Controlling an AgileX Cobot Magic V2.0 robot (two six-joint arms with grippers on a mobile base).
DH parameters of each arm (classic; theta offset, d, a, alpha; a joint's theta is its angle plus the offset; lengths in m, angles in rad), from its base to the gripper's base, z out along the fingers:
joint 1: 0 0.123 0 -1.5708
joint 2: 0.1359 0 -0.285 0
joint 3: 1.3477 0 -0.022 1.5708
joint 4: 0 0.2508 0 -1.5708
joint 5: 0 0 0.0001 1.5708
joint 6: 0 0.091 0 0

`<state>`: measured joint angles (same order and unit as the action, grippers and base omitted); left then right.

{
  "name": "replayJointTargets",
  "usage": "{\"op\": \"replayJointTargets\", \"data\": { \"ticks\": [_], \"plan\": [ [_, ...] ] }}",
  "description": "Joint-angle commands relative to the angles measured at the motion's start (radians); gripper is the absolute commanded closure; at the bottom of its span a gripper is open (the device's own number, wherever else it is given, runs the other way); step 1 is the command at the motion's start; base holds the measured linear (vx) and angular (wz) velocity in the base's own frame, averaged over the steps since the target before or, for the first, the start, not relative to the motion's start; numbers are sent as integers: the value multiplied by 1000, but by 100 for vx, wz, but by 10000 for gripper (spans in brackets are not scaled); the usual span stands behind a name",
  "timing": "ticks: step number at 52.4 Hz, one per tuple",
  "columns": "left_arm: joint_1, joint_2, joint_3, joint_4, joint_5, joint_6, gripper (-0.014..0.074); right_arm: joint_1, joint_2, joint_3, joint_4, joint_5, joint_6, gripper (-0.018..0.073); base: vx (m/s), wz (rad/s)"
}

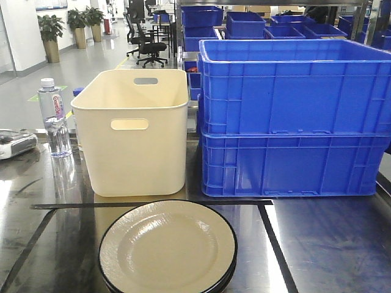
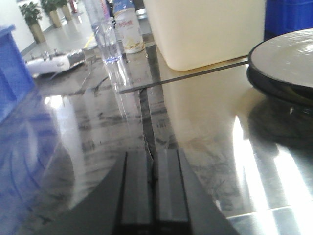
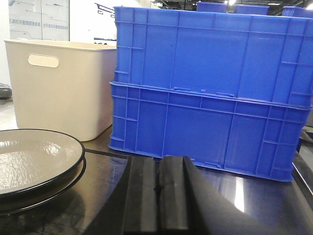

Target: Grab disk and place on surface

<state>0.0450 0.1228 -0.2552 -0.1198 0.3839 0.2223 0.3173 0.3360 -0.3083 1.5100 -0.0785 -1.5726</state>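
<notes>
Two blue crates (image 1: 293, 122), stacked, are standing well beyond both sets of jaws, with the cream bin (image 1: 134, 131) beside them. Dark glossy desk (image 1: 330, 244), crossed by tape lines, is carrying everything. Cream disks (image 1: 168, 247) with black rims are sitting stacked on it: right of the left jaws (image 2: 154, 191), left of the right jaws (image 3: 159, 196). Both jaws are resting closed and empty, touching nothing. Judging from this, nothing is done yet; grabbing and placing are both remaining. How many disks are stacked is hard telling, and the lowest rim is getting cut off.

Glossy grey floor (image 1: 91, 58), potted plants (image 1: 50, 27), office chairs (image 1: 146, 43).
</notes>
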Motion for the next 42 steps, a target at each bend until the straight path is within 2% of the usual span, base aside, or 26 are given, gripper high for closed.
{"op": "replayJointTargets", "data": {
  "ticks": [1,7,12,15,42],
  "plan": [
    [-9,10,54,15,-161,-72,598,-3,7,-29,-6,-7,-1,568,0,0],
    [-10,-28,191,18,-297,-78,598,-3,7,-29,-6,-7,-1,568,0,0],
    [-23,-129,309,24,-433,-78,598,-3,7,-29,-6,-7,-1,568,0,0],
    [-30,-154,295,42,-346,-61,598,-3,7,-29,-6,-7,-1,568,0,0],
    [-28,-138,296,58,-339,-49,598,-3,7,-28,-7,-4,-1,568,0,0]
  ]
}}
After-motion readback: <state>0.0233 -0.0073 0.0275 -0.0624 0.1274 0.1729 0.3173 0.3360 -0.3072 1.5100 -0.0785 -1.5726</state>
